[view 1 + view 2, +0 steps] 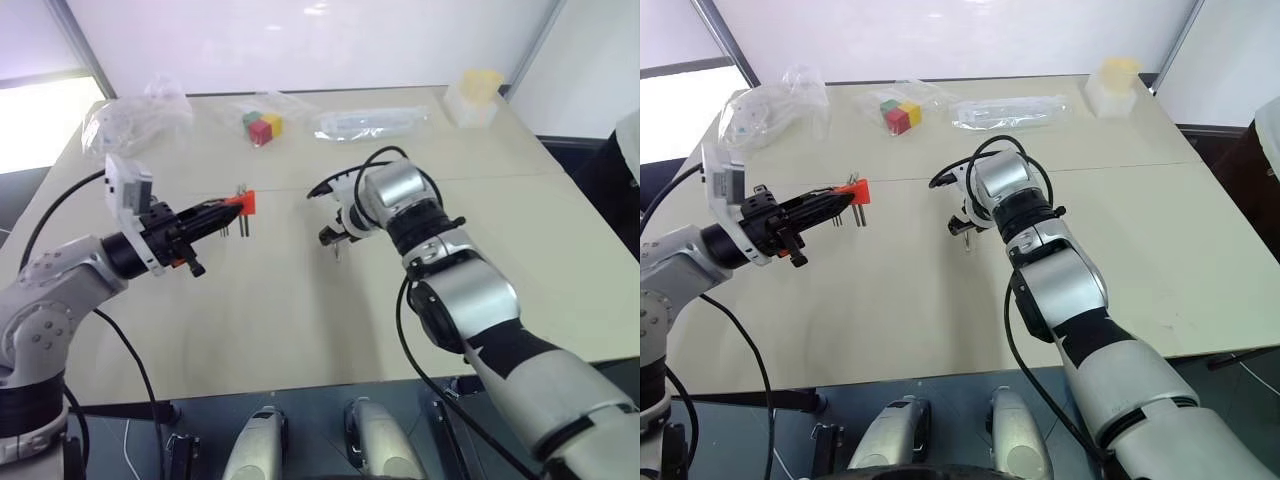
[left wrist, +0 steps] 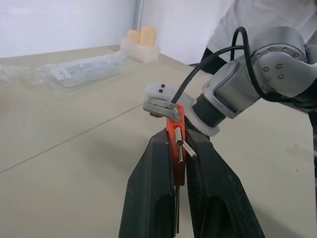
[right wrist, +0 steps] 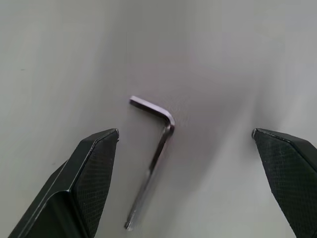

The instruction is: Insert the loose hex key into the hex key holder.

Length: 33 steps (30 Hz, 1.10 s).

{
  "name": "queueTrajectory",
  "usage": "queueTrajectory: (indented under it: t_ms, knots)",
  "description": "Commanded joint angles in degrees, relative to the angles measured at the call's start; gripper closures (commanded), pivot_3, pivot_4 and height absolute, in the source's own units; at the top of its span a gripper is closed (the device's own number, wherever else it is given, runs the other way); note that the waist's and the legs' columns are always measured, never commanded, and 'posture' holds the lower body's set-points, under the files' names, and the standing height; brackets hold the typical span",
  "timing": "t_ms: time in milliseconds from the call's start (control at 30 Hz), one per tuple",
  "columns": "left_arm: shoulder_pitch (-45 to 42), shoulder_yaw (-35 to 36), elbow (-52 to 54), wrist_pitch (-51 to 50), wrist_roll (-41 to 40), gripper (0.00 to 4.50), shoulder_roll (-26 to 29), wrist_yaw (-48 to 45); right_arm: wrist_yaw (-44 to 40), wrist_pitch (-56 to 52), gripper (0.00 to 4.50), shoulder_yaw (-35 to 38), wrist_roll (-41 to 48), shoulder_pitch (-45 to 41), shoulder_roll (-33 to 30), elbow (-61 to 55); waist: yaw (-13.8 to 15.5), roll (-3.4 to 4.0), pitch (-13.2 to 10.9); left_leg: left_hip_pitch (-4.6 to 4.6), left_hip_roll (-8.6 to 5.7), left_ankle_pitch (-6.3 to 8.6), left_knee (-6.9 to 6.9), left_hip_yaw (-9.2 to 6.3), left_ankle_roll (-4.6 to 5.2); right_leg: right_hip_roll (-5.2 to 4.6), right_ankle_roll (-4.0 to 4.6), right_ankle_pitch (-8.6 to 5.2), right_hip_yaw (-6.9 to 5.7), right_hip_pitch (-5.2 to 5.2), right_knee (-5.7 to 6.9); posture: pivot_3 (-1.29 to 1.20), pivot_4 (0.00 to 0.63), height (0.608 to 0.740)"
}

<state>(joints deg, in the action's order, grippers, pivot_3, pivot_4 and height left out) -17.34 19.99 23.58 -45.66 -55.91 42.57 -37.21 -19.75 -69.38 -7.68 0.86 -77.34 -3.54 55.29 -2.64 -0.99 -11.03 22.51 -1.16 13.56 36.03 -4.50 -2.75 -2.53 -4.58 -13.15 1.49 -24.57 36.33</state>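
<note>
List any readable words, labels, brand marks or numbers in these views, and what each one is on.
None can be read.
Hex key holder: plain orange-red plastic, no marking legible.
Loose hex key: bare metal, no size stamp visible.
Clear plastic bag at the far side of the table: any print is too small and blurred to read.
Coloured cubes: no lettering visible.
</note>
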Motion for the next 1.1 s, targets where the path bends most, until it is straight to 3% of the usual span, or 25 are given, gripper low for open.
queueTrajectory:
  t_ms: [33, 100, 300, 600, 800, 1033, 1100]
  knots:
    - [-0.6, 1.2, 1.4, 1.3, -0.1, 4.50, 0.4, 0.0, 1.1, 1.9, 0.55, 0.6, -0.4, -1.1, 0.5, 1.3, 0.0, 0.00, 0.0, 0.00, 0.00, 0.00, 0.00, 0.00, 0.00, 0.00, 0.00, 0.00, 0.00, 0.00, 0.00, 0.00, 0.150, 0.740]
    - [-0.6, 1.2, 1.4, 1.3, 0.0, 4.50, 0.5, 0.0, 1.3, 2.7, 1.36, 0.4, -0.6, -1.0, 0.6, 1.7, 0.0, 0.00, 0.0, 0.00, 0.00, 0.00, 0.02, 0.00, 0.00, 0.00, 0.00, 0.00, 0.00, 0.01, 0.00, 0.00, 0.150, 0.740]
    - [-0.6, 1.4, 1.4, 1.2, 0.1, 4.50, 0.7, 0.1, 0.0, 2.9, 4.47, -2.3, -1.7, -0.2, 1.3, 0.1, -0.1, -0.01, 0.0, -0.01, 0.01, 0.00, 0.00, -0.01, 0.00, 0.02, 0.00, 0.00, 0.00, 0.02, 0.00, 0.00, 0.150, 0.740]
    - [-1.0, 1.1, 1.2, 1.1, 0.2, 4.50, 0.7, 0.3, -2.3, 4.4, 4.47, -5.4, -2.6, 2.5, 1.0, -7.2, -0.5, -0.01, 0.0, -0.02, 0.01, 0.00, -0.01, -0.02, 0.00, 0.03, 0.00, 0.00, 0.00, 0.02, 0.00, 0.00, 0.150, 0.740]
    - [-2.0, 0.1, 0.7, 1.0, 0.3, 4.50, 0.2, 0.3, 1.2, 21.8, 4.47, -3.0, -3.4, 6.7, -1.4, -19.0, -1.0, 0.02, 0.0, 0.01, 0.01, 0.00, -0.01, -0.02, 0.00, 0.03, -0.02, 0.00, 0.00, -0.01, 0.00, 0.00, 0.150, 0.740]
    - [-5.5, -2.5, -2.9, 0.6, 0.2, 4.50, -2.1, -0.1, 6.2, 52.0, 4.47, -4.5, -8.6, 14.4, -6.2, -28.4, -0.8, 0.00, 0.0, 0.01, -0.01, 0.00, 0.00, 0.00, 0.00, -0.01, -0.05, -0.01, 0.00, 0.03, -0.03, 0.00, 0.150, 0.740]
    - [-6.7, -2.6, -4.9, 0.4, -0.1, 4.50, -3.0, 0.2, 3.8, 55.9, 4.47, -3.4, -6.7, 15.8, -6.3, -31.0, -1.0, 0.00, 0.0, 0.01, 0.01, 0.00, -0.01, -0.01, 0.00, 0.00, -0.05, -0.01, 0.01, 0.02, -0.01, 0.00, 0.150, 0.740]
